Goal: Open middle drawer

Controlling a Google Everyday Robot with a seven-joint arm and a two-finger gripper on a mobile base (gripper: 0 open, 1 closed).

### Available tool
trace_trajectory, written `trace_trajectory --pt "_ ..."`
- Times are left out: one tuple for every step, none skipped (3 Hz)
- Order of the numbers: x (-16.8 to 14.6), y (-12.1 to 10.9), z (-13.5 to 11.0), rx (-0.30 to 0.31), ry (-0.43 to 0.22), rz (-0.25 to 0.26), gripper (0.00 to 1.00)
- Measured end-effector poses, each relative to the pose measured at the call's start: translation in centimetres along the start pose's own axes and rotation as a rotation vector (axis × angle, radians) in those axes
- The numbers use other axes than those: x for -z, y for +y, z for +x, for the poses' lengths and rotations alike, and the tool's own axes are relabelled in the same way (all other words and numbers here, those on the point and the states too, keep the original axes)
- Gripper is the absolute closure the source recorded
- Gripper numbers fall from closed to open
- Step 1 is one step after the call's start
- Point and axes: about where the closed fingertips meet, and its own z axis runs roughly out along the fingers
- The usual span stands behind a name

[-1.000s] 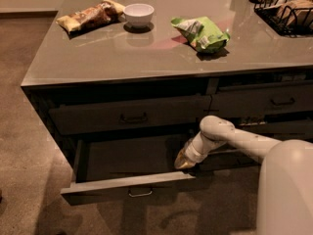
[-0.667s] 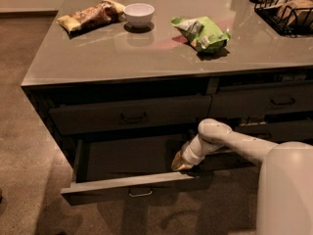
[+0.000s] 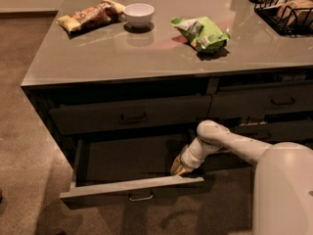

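The middle drawer (image 3: 107, 186) is pulled well out of the cabinet's left side, and its plain dark inside shows. Its small loop handle (image 3: 141, 197) hangs at the centre of its front. My gripper (image 3: 179, 168) is inside the drawer at its right front corner, just behind the front panel. The white arm (image 3: 230, 141) reaches in from the right.
Above it is a shut drawer (image 3: 88, 117) with a like handle. More shut drawers (image 3: 254, 102) are on the right. On the grey countertop (image 3: 122, 58) lie a white bowl (image 3: 139, 14), a green chip bag (image 3: 203, 33), a brown snack bag (image 3: 88, 16) and a black wire basket (image 3: 286, 9). There is concrete floor on the left.
My gripper has shifted slightly left and toward the drawer's front panel. The drawer stands about as far out as before.
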Motion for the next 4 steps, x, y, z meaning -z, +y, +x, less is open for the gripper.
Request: trace_trajectory --pt "0.3 3.0 0.0 -0.03 -0.052 -0.028 1.0" --pt "1.5 6.2 -0.4 -0.059 -0.049 -0.06 1.0" --pt "3.3 8.5 -1.4 -0.073 -0.019 -0.073 1.0" --pt "4.1 9.6 -2.2 -0.071 -0.002 -0.091 1.0"
